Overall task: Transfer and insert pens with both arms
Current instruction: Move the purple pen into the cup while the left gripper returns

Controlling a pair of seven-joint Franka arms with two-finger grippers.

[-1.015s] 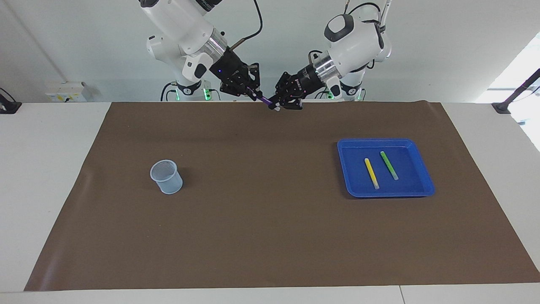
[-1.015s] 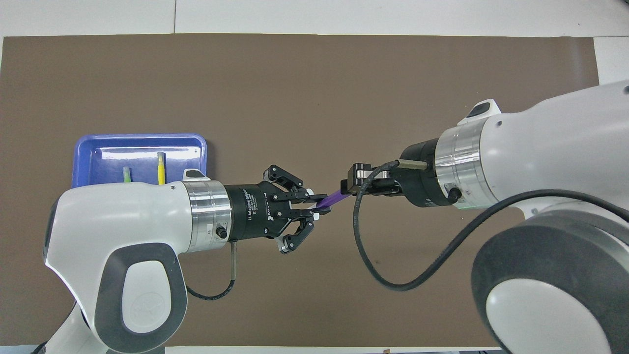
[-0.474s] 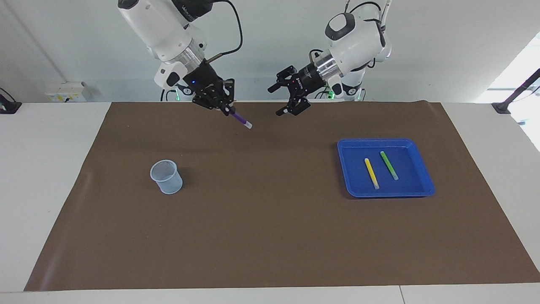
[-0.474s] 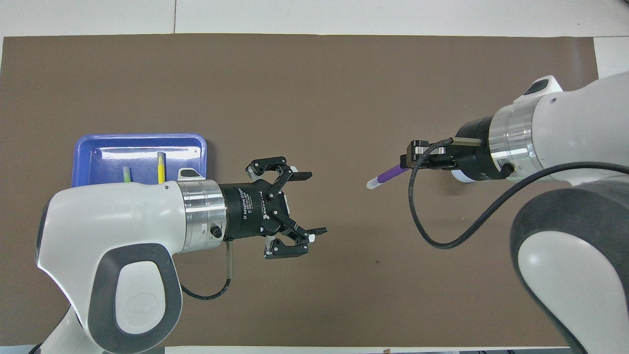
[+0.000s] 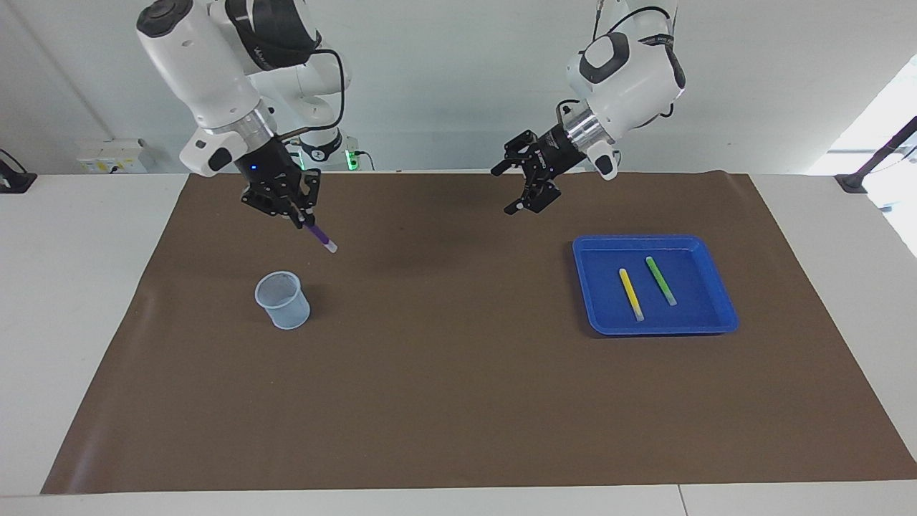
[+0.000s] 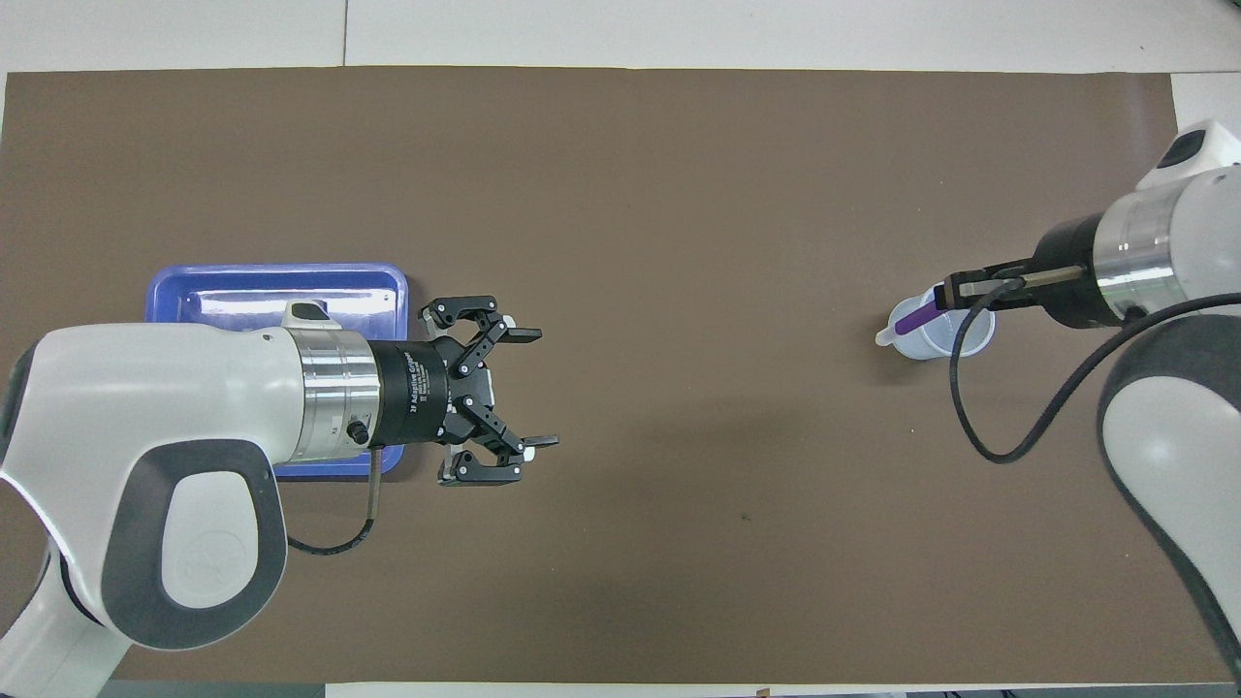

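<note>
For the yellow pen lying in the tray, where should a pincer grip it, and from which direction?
Probably mid-barrel, from straight above. The yellow pen lies flat in the blue tray, apart from the green pen beside it, so fingers closing across its width have room. The open left pincer, hanging over the mat near the tray, is the closer one.

We see the purple pen [image 5: 319,233] up in the air, tilted, its pale end lowest, near the clear cup [image 5: 282,300]. We find the yellow pen [image 5: 630,293] and green pen [image 5: 660,280] lying side by side, apart, in the blue tray [image 5: 655,327].
</note>
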